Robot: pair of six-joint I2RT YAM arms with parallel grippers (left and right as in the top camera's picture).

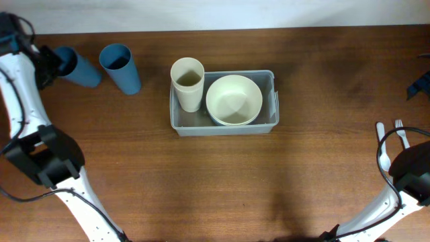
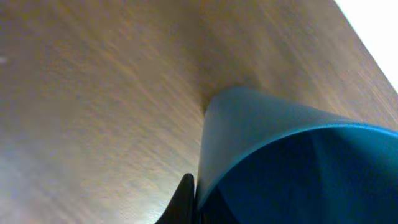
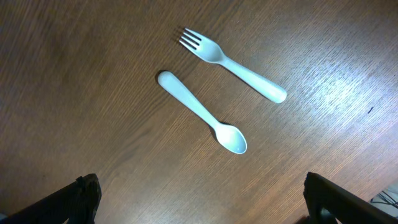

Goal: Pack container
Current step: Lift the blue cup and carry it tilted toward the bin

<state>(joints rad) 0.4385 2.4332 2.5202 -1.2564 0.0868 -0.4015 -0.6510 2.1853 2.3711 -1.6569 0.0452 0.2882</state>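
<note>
The left gripper (image 1: 51,64) sits close to the bench's (image 1: 316,168) far edge. It is closed tight on the rim of a tilted blue cup (image 1: 79,69). Just past that cup is a second blue cup (image 1: 121,67). Beyond it, well apart from this gripper, lies the container (image 1: 222,128), holding a cream cup (image 1: 187,82) and a cream bowl (image 1: 234,99) side by side.

Wide bare wood separates the container from the right gripper (image 3: 208,202), whose jaws stand fully apart with nothing between them. Ahead of that gripper lie a white fork (image 3: 239,68) and a white spoon (image 3: 199,111), near each other but not touching.

The right wrist view shows both utensils plainly, while the overhead shows them only small beside the arm. Only the left wrist view shows the finger (image 2: 183,202) pressed against the cup's wall, with the bench edge close behind.
</note>
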